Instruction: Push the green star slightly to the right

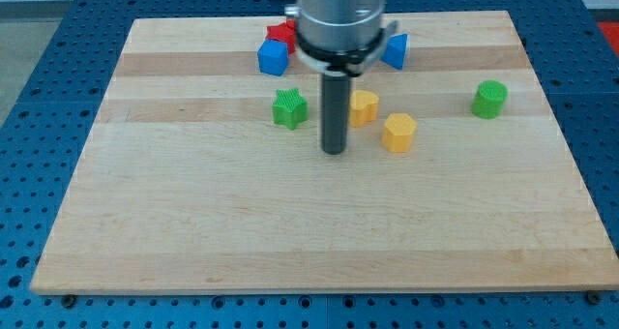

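The green star [289, 108] lies on the wooden board [290, 232], left of centre in the view's upper half. My tip [334, 152] rests on the board a little to the right of the star and slightly below it, not touching it. The rod stands between the green star and a yellow block [364, 107] just to its right, partly hidden by the rod.
A yellow hexagon [398, 133] lies right of my tip. A green cylinder [490, 99] sits near the right edge. A blue cube [275, 57] and a red block [281, 34] lie above the star; another blue block [395, 50] lies top right of the arm.
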`<state>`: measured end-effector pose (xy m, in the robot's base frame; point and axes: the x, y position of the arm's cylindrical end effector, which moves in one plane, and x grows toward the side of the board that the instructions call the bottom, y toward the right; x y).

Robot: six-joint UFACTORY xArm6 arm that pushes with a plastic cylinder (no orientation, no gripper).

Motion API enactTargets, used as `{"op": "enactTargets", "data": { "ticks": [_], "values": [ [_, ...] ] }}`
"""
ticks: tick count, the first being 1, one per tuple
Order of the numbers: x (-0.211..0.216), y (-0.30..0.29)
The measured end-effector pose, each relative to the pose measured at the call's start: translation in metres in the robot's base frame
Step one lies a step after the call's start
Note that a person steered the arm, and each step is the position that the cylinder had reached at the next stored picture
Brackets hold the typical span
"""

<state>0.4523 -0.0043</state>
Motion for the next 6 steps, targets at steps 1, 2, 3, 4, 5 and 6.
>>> {"op": "enactTargets", "data": {
  "ticks": [1, 2, 3, 4, 5, 6],
  "values": [
    [0.0, -0.047],
    [-0.012, -0.087],
    [-0.041, -0.103],
    [-0.07, -0.103],
    [-0.085, -0.09],
    [-0.085, -0.069]
  ]
}}
